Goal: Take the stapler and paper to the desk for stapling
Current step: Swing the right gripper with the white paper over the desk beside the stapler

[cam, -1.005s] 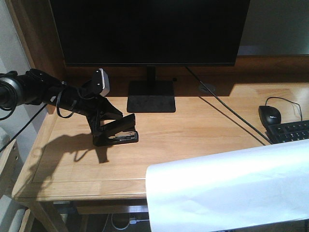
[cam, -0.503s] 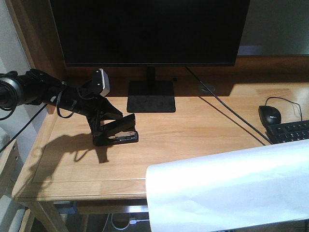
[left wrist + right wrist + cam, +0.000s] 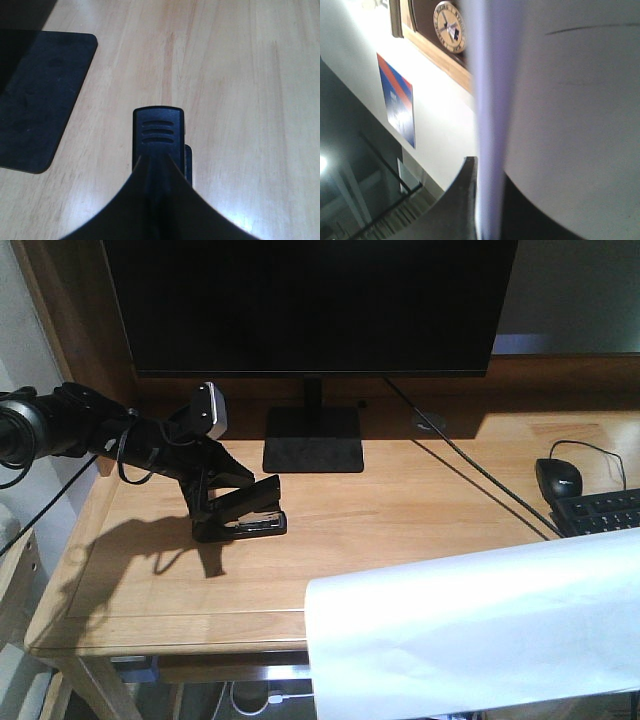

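Observation:
The black stapler [image 3: 245, 512] stands on the light-wood desk [image 3: 400, 510] left of centre, its top arm tilted up above its base. My left gripper [image 3: 212, 498] reaches in from the left and is shut on the stapler's rear end. In the left wrist view the stapler [image 3: 158, 131] pokes out beyond the closed left gripper [image 3: 161, 167], over the desk [image 3: 240, 90]. The white paper [image 3: 470, 630] hangs over the desk's front right edge and hides the right arm. In the right wrist view my right gripper [image 3: 489, 200] is shut on the paper [image 3: 570, 100], seen edge-on.
A large dark monitor [image 3: 310, 300] on a black stand [image 3: 313, 440] fills the back of the desk. A black mouse [image 3: 558, 477] and keyboard [image 3: 600, 512] lie at the right, with a cable [image 3: 470, 480] running diagonally. The monitor stand's base [image 3: 35, 95] is behind and to the right of the stapler.
The paper's near left edge has drifted very slightly to the right. The left arm and the stapler have not moved.

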Robot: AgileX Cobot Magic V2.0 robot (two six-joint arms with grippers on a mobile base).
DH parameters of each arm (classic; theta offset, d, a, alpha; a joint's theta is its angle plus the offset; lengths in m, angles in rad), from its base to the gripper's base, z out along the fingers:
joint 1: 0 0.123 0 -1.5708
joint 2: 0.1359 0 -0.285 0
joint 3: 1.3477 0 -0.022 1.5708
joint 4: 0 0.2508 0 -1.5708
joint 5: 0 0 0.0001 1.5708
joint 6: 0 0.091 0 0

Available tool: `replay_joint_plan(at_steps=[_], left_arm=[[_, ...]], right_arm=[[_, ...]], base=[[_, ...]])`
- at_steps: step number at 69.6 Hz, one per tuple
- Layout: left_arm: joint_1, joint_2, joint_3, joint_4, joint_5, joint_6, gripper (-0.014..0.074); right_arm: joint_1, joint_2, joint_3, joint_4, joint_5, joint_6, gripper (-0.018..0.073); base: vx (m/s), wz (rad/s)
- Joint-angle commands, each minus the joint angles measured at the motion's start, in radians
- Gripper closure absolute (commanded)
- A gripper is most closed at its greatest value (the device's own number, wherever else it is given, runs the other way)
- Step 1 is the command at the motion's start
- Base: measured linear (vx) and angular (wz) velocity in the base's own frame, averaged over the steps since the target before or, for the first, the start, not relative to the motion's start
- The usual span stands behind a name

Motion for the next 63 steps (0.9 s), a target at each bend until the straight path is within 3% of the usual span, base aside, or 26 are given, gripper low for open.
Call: replay_joint_plan(at_steps=[1,8,13,22,31,42,53,63], left_arm=[[-0.002,-0.061,-0.028,-0.057,0.015,-0.007,0.0603],[-0.002,-0.061,-0.028,-0.057,0.015,-0.007,0.0603],[-0.002,-0.061,-0.028,-0.057,0.015,-0.007,0.0603],[-0.002,-0.061,-0.028,-0.057,0.015,-0.007,0.0603],[-0.002,-0.061,-0.028,-0.057,0.015,-0.007,0.0603],[-0.002,-0.061,-0.028,-0.057,0.015,-0.007,0.0603],[-0.002,-0.061,-0.028,-0.057,0.015,-0.007,0.0603],[-0.002,-0.061,-0.028,-0.057,0.015,-0.007,0.0603]], right_arm=[[-0.001,0.007,0.004,0.080,-0.049,-0.012,0.0565],[-0.001,0.018,-0.001,0.103,-0.011,-0.024,0.0565],[-0.001,0.034,-0.014,0.040,0.022,-0.058,0.0565],[0.002,0.085,-0.096,-0.268,0.129,-0.016,0.0565],[0.002,0.186,-0.233,-0.619,0.221,0.174,0.0565],[0.002,0.348,-0.387,-1.000,0.232,0.417,0.0565],[0.002,0.539,-0.502,-1.274,0.182,0.605,0.0565],[0.002,0.704,-0.603,-1.427,0.102,0.644,0.0565]], base=[[0.00,0.00],[0.00,0.00],[0.00,0.00],[0.00,0.00],[0.00,0.00],[0.00,0.00],[0.00,0.00],[0.00,0.00]])
